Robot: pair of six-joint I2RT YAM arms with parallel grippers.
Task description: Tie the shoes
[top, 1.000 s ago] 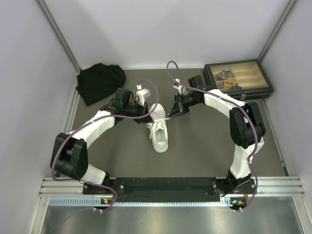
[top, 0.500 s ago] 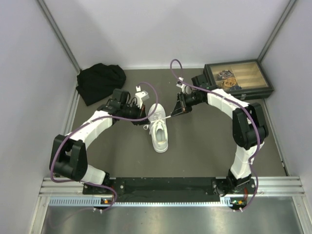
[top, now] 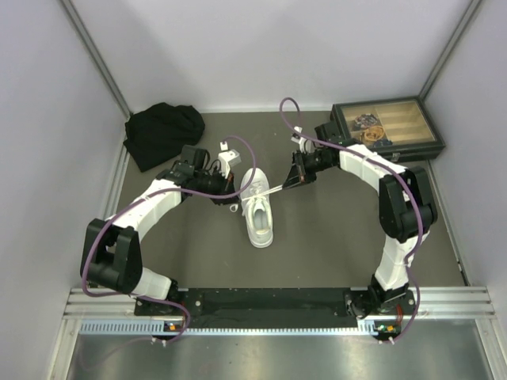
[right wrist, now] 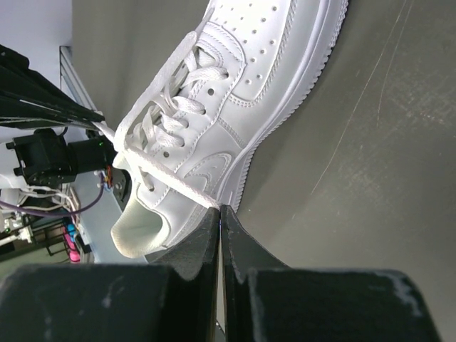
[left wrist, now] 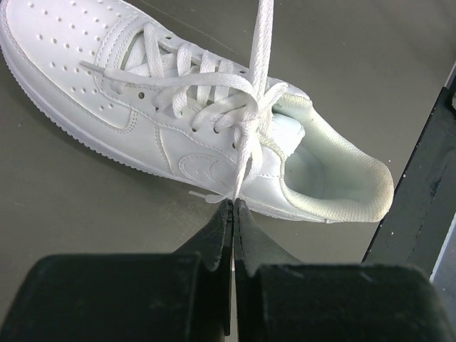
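Mid-worktop [top: 333, 229], between the two arms: a white shoe [top: 260, 215], upright on its sole, toe toward the back wall, heel opening toward the arm bases. On the side panel, a stitched swoosh [left wrist: 200, 165], the one brand mark to be made out. Across the toe box, rows of punched holes [left wrist: 60, 39]. Just off the shoe's left side, the left pincer [left wrist: 234, 206], clenched on the left lace [left wrist: 247, 146], tips pressed together with the flat white strand nipped between them. From those tips, taut up to the top eyelets, across the other strand above the tongue, then on out of the left wrist view. Off the shoe's right side level with the laces, the right pincer [right wrist: 221, 212], likewise clenched, grasping the right lace [right wrist: 171, 182], drawn straight from the top eyelets down to the fingertips. From above, a thin white line visible between collar and right pincer; on the left side, too fine to follow against the arm. At the back left corner, well apart from the shoe, a black cloth [top: 162, 133] in a heap. At the back right, a dark box [top: 396, 150] with a wooden tray inside and small items in one compartment, too small to make out.
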